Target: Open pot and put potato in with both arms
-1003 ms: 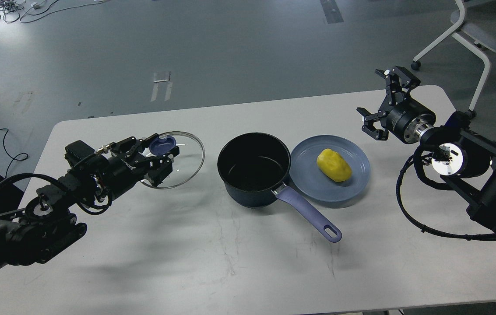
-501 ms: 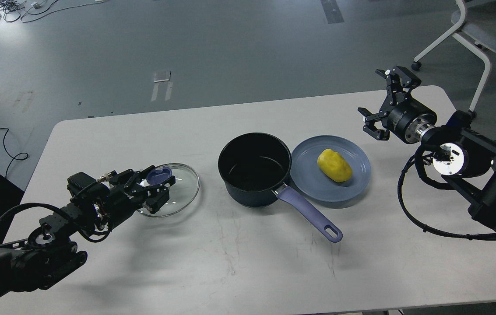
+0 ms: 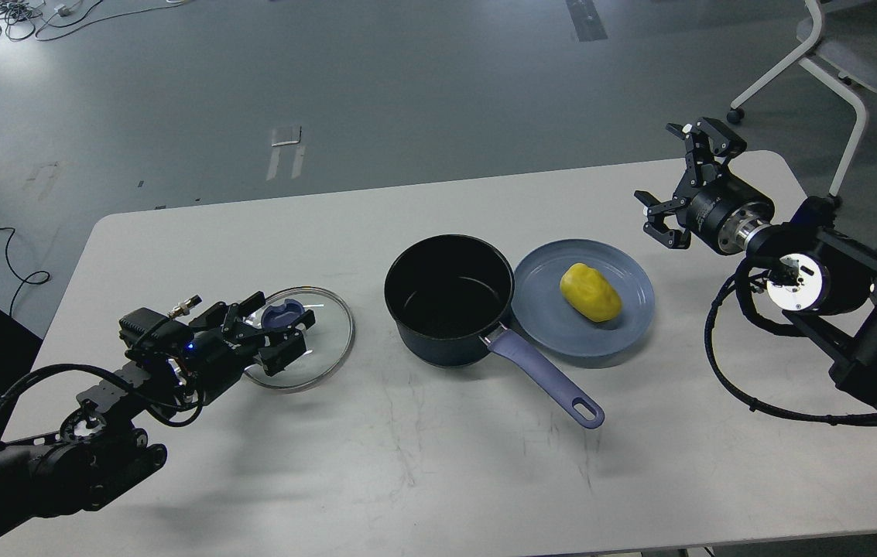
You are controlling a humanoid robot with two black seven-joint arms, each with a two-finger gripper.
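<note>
The pot [image 3: 450,298] stands uncovered at the table's middle, empty inside, its lavender handle [image 3: 550,383] pointing to the front right. The potato [image 3: 591,292] lies on a flat blue plate [image 3: 624,329] touching the pot's right side. The glass lid [image 3: 322,348] with a purple knob [image 3: 285,315] lies flat on the table left of the pot. My left gripper [image 3: 282,325] sits over the lid with a finger on each side of the knob, opening to release it. My right gripper [image 3: 678,179] is open and empty, in the air up and right of the plate.
The white table [image 3: 438,464] ends near the right arm at the far right. A white chair [image 3: 833,70] stands on the floor beyond the table's right corner. Cables lie on the floor at the far left.
My left gripper has lowered the lid from the air down onto the table and drawn it slightly toward me. The right arm, pot and potato have barely moved.
</note>
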